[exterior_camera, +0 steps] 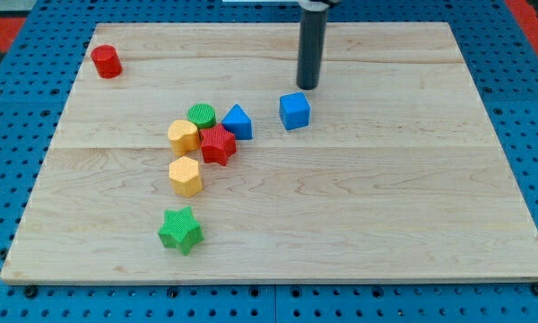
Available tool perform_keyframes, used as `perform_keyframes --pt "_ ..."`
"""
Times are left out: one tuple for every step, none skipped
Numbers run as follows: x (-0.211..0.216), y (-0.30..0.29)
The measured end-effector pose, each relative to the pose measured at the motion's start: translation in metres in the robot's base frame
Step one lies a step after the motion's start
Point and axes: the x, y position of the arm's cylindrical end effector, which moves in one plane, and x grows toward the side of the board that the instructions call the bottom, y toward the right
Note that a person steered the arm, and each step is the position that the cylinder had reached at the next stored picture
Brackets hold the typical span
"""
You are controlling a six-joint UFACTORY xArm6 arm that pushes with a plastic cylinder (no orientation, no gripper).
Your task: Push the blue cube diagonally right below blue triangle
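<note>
Wooden board (412, 179) across nearly the whole view, resting on a blue perforated surface (9, 152). Rod entering from the view's top, upper end cut off by the frame, so the arm itself unseen. No gripper here: just a bare rod, holding nothing, my tip (308, 87) down near the board.

Taking the blue cube (294, 110) as landmark: my tip just above it toward the view's top and slightly to the view's right, close but with a sliver of wood apparently between, so probably not touching; hard to be sure at this angle. Blue triangle (238, 122) near the cube's left side, a touch lower in the view, clearly apart from it. Cube therefore now right of the triangle and roughly level, not yet below it. Likely call for the move: push toward the view's bottom, with the tip already on the suitable far side.

Further left of the cube, a tight cluster: green cylinder (201, 116), red star (218, 144), yellow block (183, 135), faces partly hidden by one another. Lower left, a second yellow block (186, 176), then the green star (180, 231). Far to the upper left, a red cylinder (106, 61), alone.
</note>
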Motion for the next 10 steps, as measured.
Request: perform_keyframes --pt "0.039 -0.027" --pt "0.060 -0.015" --pt "0.043 0.023" --pt "0.055 0.048" --pt "0.077 0.046" --pt "0.097 0.046" --pt "0.089 0.042" --pt "0.064 0.040" --pt "0.067 0.019" --pt "0.087 0.002"
